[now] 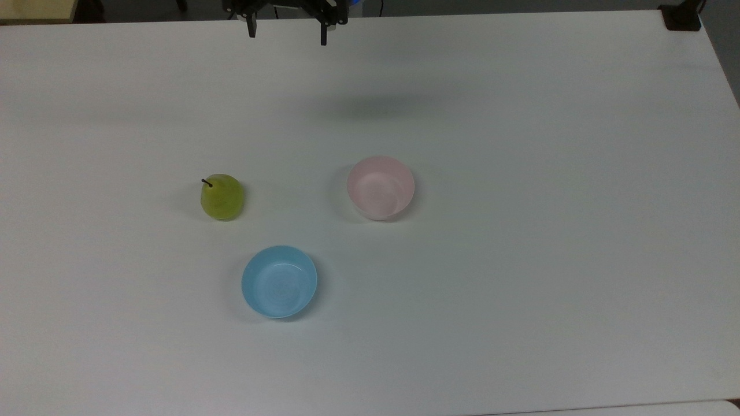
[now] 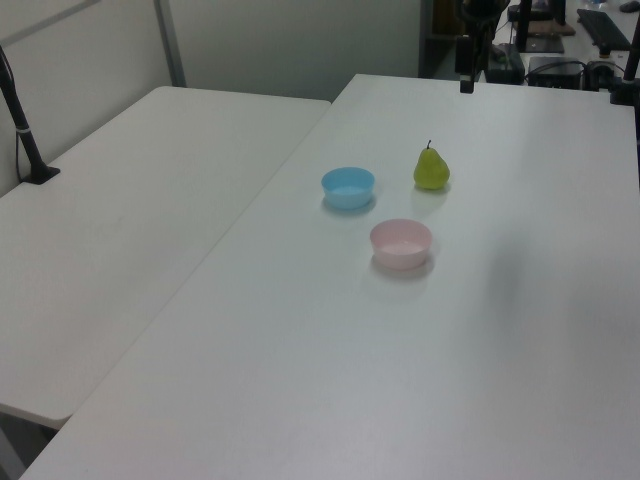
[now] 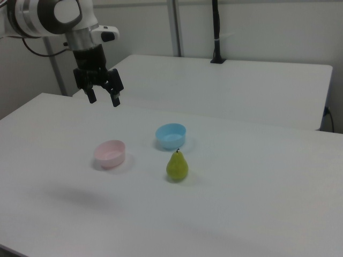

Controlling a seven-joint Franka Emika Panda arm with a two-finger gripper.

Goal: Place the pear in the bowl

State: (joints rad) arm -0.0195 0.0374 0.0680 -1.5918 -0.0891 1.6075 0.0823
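Hanging high with fingers spread, the claw [image 3: 103,98] is well apart from pear [image 1: 221,197], bowl [image 1: 380,188] and blue bowl [image 1: 279,281].

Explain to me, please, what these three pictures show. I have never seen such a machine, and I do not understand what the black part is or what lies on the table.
These are three cameras looking at one scene. The white machine in the right view is a robot arm; the black part at its end is its gripper, two jaws that stand open and hold nothing. It hangs in the air above the white table.

The top view looks down from above; the left view and right view look from opposite sides.

On the table stand three things, apart from each other: a small yellow-green pear with a dark stem, upright; a small pale pink round plastic bowl; and a light blue round bowl. Both bowls are empty.
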